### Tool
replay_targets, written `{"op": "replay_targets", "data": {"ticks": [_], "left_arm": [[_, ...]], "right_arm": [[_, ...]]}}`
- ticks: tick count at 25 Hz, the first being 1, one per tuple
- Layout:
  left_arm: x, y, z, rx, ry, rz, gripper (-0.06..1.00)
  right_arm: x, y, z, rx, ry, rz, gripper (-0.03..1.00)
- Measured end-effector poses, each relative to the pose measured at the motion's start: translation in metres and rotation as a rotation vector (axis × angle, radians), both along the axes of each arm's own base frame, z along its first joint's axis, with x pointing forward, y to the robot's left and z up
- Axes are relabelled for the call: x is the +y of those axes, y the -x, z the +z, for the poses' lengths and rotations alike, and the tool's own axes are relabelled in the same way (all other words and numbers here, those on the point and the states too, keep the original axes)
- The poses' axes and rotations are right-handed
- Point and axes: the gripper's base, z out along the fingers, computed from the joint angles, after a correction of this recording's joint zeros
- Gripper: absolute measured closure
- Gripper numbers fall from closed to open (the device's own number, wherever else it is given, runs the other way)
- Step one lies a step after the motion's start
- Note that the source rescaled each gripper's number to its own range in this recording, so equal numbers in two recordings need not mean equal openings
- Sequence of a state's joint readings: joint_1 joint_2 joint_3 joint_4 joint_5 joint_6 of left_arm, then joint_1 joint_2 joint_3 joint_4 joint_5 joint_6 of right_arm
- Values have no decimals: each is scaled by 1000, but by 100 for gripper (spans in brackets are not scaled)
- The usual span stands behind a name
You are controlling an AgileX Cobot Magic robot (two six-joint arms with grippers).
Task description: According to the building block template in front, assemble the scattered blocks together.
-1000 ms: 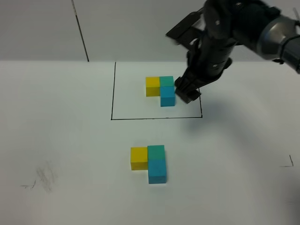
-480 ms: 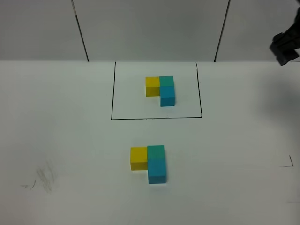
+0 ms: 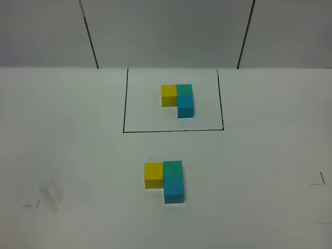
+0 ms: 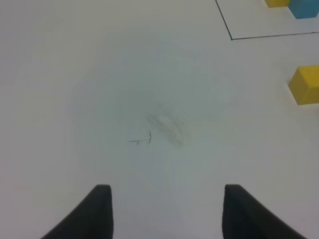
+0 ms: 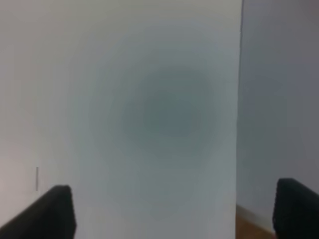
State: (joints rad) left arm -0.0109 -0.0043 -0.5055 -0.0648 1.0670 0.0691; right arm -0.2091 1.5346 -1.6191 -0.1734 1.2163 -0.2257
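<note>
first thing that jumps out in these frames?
Two matching L-shaped clusters of yellow, teal-green and sky-blue cubes on the white table: the building block template inside the black-line rectangle at the back, and the scattered blocks, already joined in the same L, nearer the camera. Neither arm shows in the high view; in the wrist views the left gripper and right gripper are open over bare surface.

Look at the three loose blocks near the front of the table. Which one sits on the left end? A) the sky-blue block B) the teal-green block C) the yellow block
C: in the high view the yellow block sits left of the teal-green block, with the sky-blue block in front of the teal-green one.
</note>
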Motion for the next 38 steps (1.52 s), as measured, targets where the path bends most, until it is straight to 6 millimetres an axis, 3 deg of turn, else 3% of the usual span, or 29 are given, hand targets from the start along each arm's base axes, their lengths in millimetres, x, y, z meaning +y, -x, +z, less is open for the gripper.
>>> {"op": "replay_targets", "data": {"ticks": [3,6,13,19,28,31,38], "left_arm": [[0,0,0,0,0,0,66],[0,0,0,0,0,0,66],[0,0,0,0,0,0,66],[0,0,0,0,0,0,66],[0,0,0,0,0,0,66],[0,0,0,0,0,0,66],[0,0,0,0,0,0,66]], "right_arm": [[-13,39,-3,7,0,-70,23],[-12,79,-1,-81,31,-99,23],[26,152,8,-307,81,-10,23],[59,203,7,-421,55,145,23],[74,266,-35,-511,-69,260,23],[75,282,-58,-542,-94,269,23],[79,313,-90,-654,-170,297,23]]}}
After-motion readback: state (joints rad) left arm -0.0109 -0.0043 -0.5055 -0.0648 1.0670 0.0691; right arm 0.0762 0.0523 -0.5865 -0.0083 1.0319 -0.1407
